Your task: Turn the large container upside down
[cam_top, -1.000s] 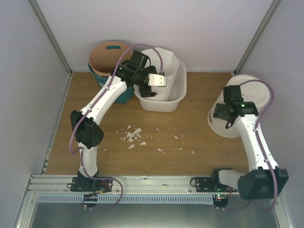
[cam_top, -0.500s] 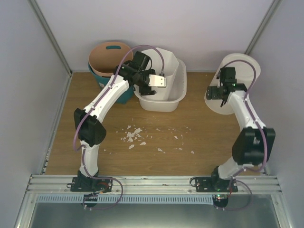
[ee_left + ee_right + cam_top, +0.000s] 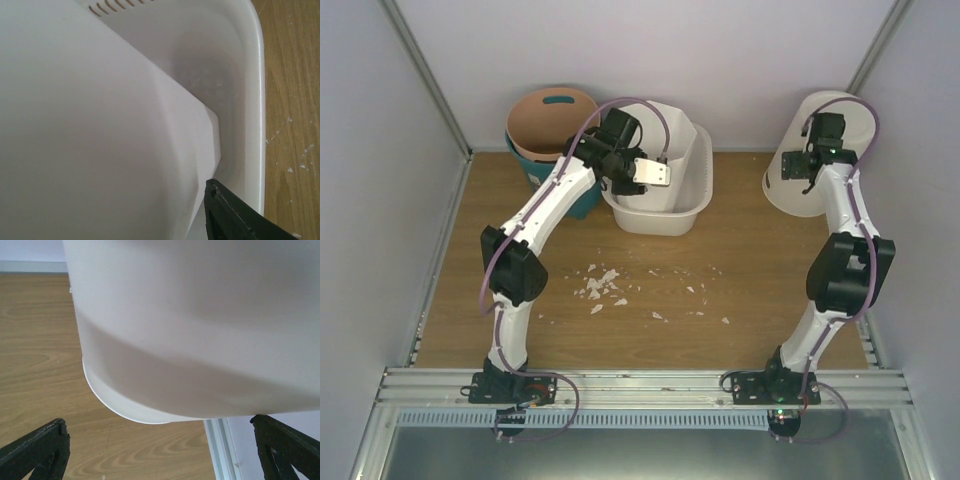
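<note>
The large container (image 3: pixel 665 215), a wide white tub with slotted sides, stands upright at the back middle of the table. A white octagonal bin (image 3: pixel 665 125) lies tilted inside it. My left gripper (image 3: pixel 632 185) reaches into the tub. In the left wrist view the octagonal bin (image 3: pixel 100 125) fills the frame, one black finger (image 3: pixel 230 215) lies against it, and the other finger is hidden behind its wall. The tub's rim (image 3: pixel 252 75) runs on the right. My right gripper (image 3: pixel 790 172) is open, its fingers spread wide (image 3: pixel 160 440), right against a round white bin (image 3: pixel 200 340).
The round white bin (image 3: pixel 790 200) leans tilted in the back right corner by the wall. A teal basket with a brown inside (image 3: pixel 552 125) stands at the back left beside the tub. White crumbs (image 3: pixel 605 285) lie scattered mid-table. A metal rail (image 3: pixel 640 385) runs along the near edge.
My right arm has swung back, and the round white bin has gone with it from mid-right to the back right corner. The left gripper has barely moved.
</note>
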`<state>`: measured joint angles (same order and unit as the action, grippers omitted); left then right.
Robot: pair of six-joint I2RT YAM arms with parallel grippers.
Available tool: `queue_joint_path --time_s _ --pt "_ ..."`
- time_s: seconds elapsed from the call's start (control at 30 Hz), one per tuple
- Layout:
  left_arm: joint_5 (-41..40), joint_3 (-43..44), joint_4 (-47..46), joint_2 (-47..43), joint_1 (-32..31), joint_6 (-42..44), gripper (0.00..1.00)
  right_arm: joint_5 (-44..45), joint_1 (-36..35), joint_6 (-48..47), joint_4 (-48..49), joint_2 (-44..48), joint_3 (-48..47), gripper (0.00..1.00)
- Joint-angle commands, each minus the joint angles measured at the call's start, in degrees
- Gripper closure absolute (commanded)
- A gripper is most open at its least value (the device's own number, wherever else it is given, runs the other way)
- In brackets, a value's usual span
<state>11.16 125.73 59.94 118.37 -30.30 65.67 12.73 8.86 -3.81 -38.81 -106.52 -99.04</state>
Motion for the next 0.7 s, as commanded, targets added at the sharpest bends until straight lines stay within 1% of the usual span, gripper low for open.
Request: queue_joint_path --time_s 0.0,0.07,0.1,0.13,0.17,0.2,0.4,0.5,0.67 --pt "-2.52 2.95 3.42 2.03 -0.63 1.82 0.67 -3.21 0.09 -1.78 3.05 1.92 -1.47 0.00" --pt "-2.59 3.03 3.76 1.69 -0.72 2.23 0.70 -6.52 -0.14 -1.03 3.71 4.70 -0.68 0.00" --pt "-2.60 3.03 4.00 1.45 -0.76 2.55 0.74 -7.66 -0.37 -0.82 3.72 6.12 -0.43 0.00" --pt "-2.88 3.03 4.11 1.08 -0.87 2.80 0.79 -8.45 -0.65 -0.63 3.59 7.74 -0.14 0.00" --pt "-3.32 3.03 4.02 0.79 -1.04 3.02 0.87 -9.04 -0.84 -0.42 3.57 9.26 0.21 0.00" --pt "-3.76 2.97 3.80 0.54 -1.21 2.91 0.91 -9.86 -1.02 -0.34 3.31 10.70 0.56 0.00" --pt "-5.80 2.94 3.32 -2.13 -2.70 1.74 0.95 -15.40 -2.40 -0.17 -0.06 18.11 4.17 0.00" --pt "-7.43 2.85 3.16 -3.75 -3.94 0.21 1.00 -17.07 -2.87 0.05 -0.43 21.37 7.08 0.00" --pt "-10.38 1.82 1.22 -6.57 -5.96 -1.33 1.00 -20.15 -3.08 1.87 0.69 26.58 11.26 0.00"
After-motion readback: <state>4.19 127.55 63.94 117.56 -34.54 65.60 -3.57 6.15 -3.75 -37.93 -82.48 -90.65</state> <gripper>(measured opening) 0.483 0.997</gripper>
